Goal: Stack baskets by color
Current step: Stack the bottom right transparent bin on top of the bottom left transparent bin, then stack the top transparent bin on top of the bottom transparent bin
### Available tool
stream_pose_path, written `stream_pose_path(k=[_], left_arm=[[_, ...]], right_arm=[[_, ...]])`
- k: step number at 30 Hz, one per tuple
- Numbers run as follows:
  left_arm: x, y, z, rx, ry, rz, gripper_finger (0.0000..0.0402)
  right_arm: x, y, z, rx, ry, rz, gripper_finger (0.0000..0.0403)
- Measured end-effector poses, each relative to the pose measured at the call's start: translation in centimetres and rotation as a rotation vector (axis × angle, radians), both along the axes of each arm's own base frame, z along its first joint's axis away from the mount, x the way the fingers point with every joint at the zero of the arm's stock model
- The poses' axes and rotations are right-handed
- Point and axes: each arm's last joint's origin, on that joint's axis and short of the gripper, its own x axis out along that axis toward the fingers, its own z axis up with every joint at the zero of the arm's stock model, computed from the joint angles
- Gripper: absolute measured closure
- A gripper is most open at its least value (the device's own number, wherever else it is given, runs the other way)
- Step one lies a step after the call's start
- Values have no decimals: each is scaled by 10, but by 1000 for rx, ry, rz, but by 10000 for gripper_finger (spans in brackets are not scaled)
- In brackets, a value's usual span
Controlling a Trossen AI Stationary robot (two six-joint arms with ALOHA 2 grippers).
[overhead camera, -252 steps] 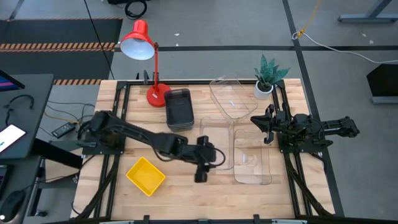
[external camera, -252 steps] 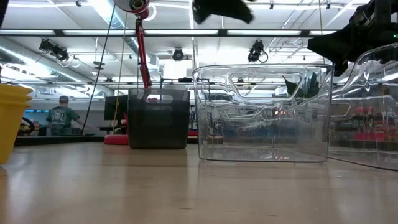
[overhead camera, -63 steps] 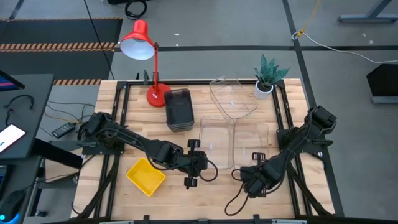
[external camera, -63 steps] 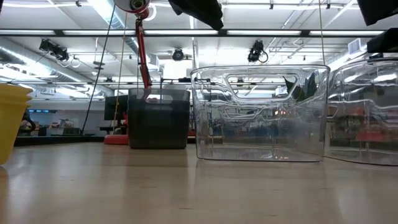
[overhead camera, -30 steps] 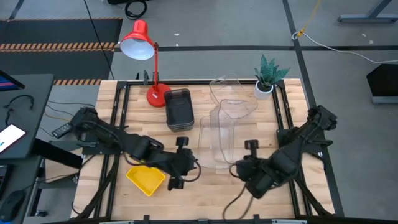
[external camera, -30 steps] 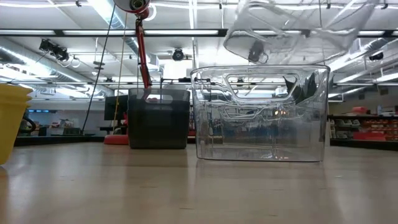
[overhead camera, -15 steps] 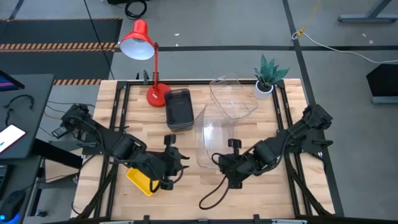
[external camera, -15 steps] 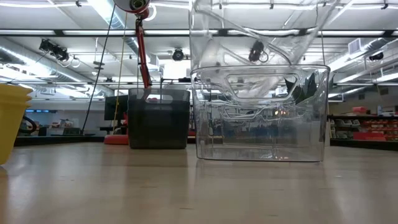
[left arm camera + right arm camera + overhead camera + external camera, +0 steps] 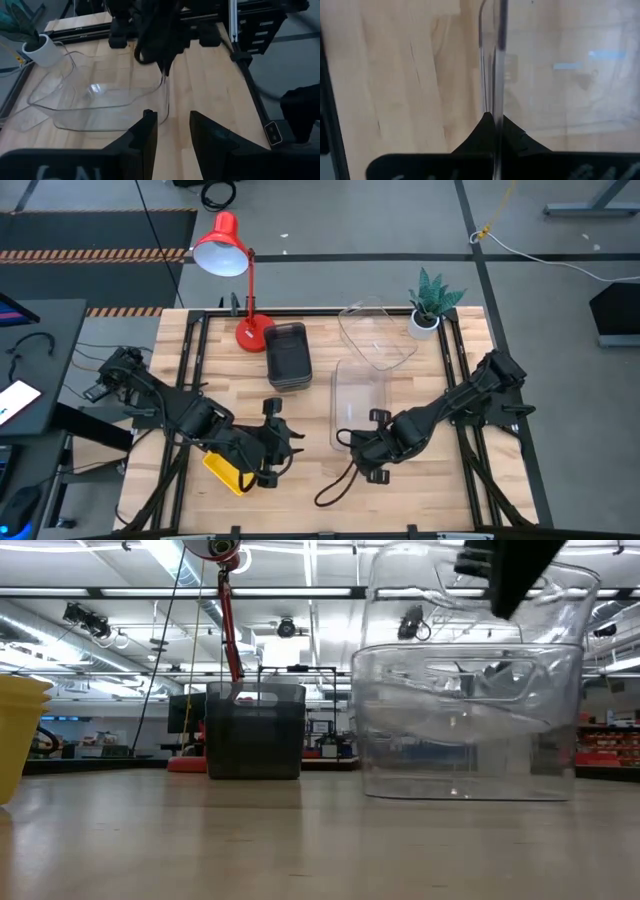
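My right gripper is shut on a clear basket near the table's middle. In the low view this held basket sits partly inside a second clear basket that stands on the table. A third clear basket lies tilted at the far side by the plant. Dark grey baskets stand stacked near the lamp. My left gripper hovers open, holding nothing, just right of the yellow basket at the near left. My right gripper pinches the clear basket's near end wall between its two fingers, one finger inside the basket and one outside. The fingers come steeply from above. The basket's lower part sits inside the clear basket under it, and its rim stands above that basket's rim.
A red desk lamp stands at the far left and a small potted plant at the far right. Black frame rails run along both table sides. Bare wood shows along the near edge. A loose cable hangs from the right arm.
My right gripper has carried the clear basket toward the table's left and down, bringing it from tipped to nearly level, into the standing clear basket, which has shifted a little. My left gripper drew back toward the table's left, beside the yellow basket, then kept still.
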Motion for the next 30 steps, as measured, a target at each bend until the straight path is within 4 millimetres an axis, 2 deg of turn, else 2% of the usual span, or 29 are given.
stream_pose_path(k=[9, 14, 19, 24, 27, 30], left_arm=[[1, 0, 0, -3, -4, 2, 280], [1, 0, 0, -3, -5, 2, 280], [1, 0, 0, 5, -3, -3, 280], [7, 2, -7, 14, 4, 11, 280], [11, 4, -19, 25, 13, 17, 280], [15, 5, -33, 27, 16, 25, 280]], right_arm=[[1, -2, -10, 73, 108, 44, 384], [1, -1, -10, 93, 118, 82, 330], [-5, -5, 6, 99, 99, 110, 276], [-21, -21, 26, -58, 66, 141, 257], [-30, -36, 32, -63, 42, 138, 268], [-41, -55, 30, -75, 29, 113, 280]])
